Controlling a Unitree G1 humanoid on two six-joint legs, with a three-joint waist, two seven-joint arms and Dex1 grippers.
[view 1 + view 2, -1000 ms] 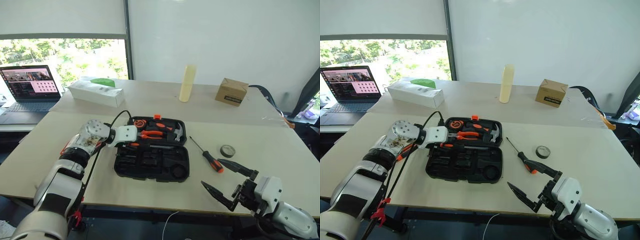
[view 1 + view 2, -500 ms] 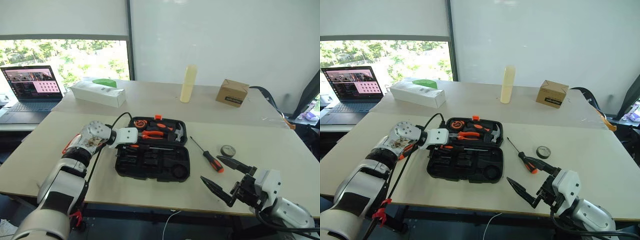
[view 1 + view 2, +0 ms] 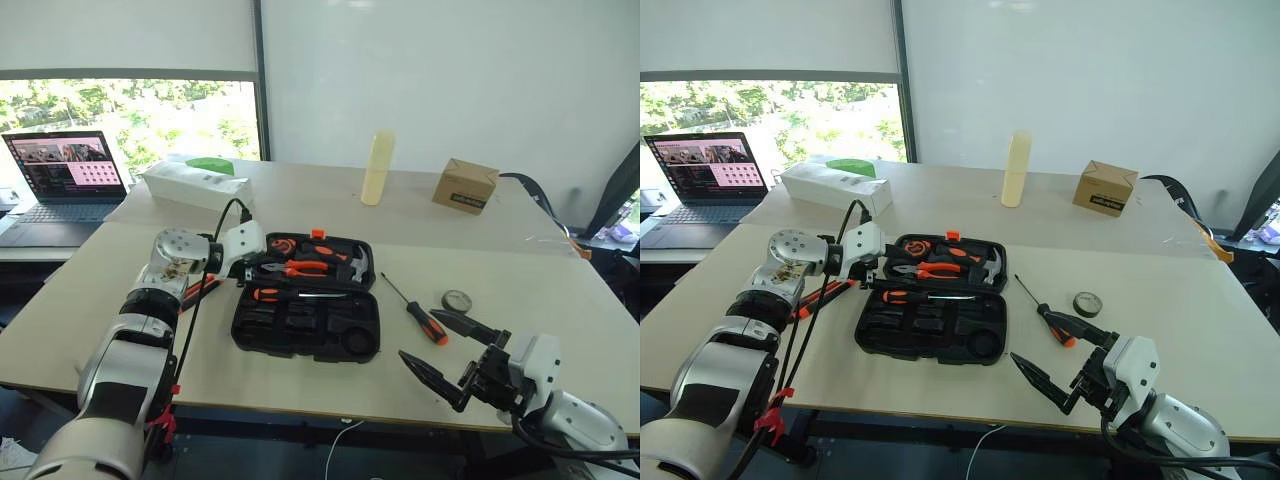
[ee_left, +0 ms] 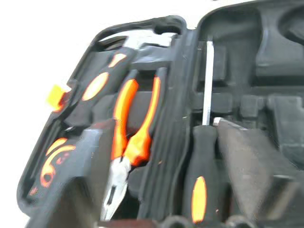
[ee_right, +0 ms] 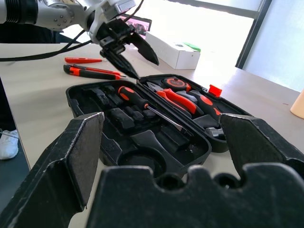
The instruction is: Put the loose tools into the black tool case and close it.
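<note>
Black case point(image 3: 305, 322) lies open mid-table; pliers, hammer and tape measure sit in the far half, one screwdriver point(image 3: 925, 296) already lies along the near half by the hinge. Left gripper point(image 5: 127, 53) hangs above the case's left end, fingers apart, nothing between them. Right gripper point(image 3: 447, 352) hovers low at the near right table edge, fingers spread wide, empty.

Loose: second screwdriver point(image 3: 418, 315) and tape roll point(image 3: 456, 300) right of the case; knife point(image 5: 92, 72) and tester point(image 5: 83, 60) on the table left of the case.

Risks, as I judge:
- placed screwdriver may not be seated in its slot, so the lid could jam on closing
- second screwdriver lies flat with a thin shaft, so a pinch may slip or roll it
- tape roll is low and flat, so fingers may push it away
- knife and tester lie close to the left arm's cables and could get swept off

Surface: pale beige tabletop, plain, matt. Room: white wall, window left, laptop point(image 3: 62, 176), white box point(image 3: 195, 183), cream bottle point(image 3: 377, 167), cardboard box point(image 3: 465, 185) at the back
</note>
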